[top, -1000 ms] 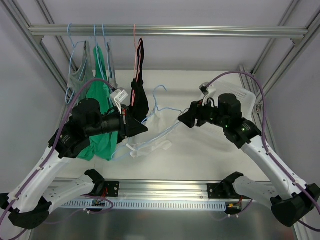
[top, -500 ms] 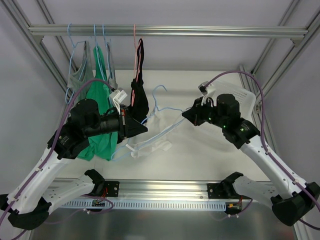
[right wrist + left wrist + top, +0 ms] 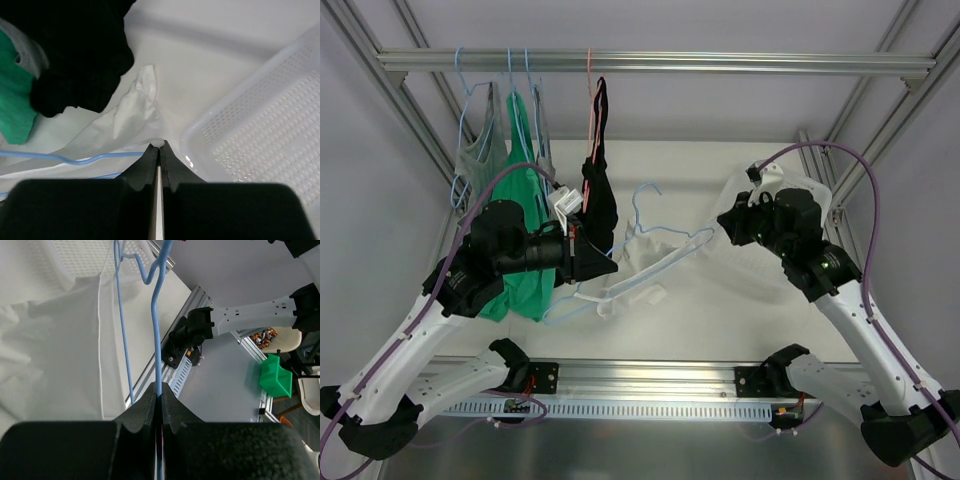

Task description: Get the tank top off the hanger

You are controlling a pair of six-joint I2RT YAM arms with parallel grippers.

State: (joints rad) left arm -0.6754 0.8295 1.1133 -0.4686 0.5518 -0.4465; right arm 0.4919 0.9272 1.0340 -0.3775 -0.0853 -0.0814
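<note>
So the left gripper (image 3: 159,392) has its jaws squeezed right down on the wire of the light-blue hanger (image 3: 156,355). The right gripper (image 3: 158,145) is pinched closed on a tiny fold of the white tank top (image 3: 60,340). Both things hang in the air just beside the white basket (image 3: 260,125), on its side facing the hanging clothes. The top is stretched from the hanger toward the basket.

What worries me: that pinch of fabric looks really small, so a firm tug could pop it out of the jaws. A narrow strap could also snag on the hanger's shoulder. Then the pull drags the whole hanger, maybe twisting the thin wire out of the left grip. The black garment (image 3: 600,190) and green top (image 3: 15,105), further from the basket than the hanger, sit close to the left arm and could get brushed.

Room-wise, the basket sits on a pale table (image 3: 720,300). Beyond it a metal rail (image 3: 670,62) carries the other clothes, and it's all framed in aluminium bars with plain walls.
</note>
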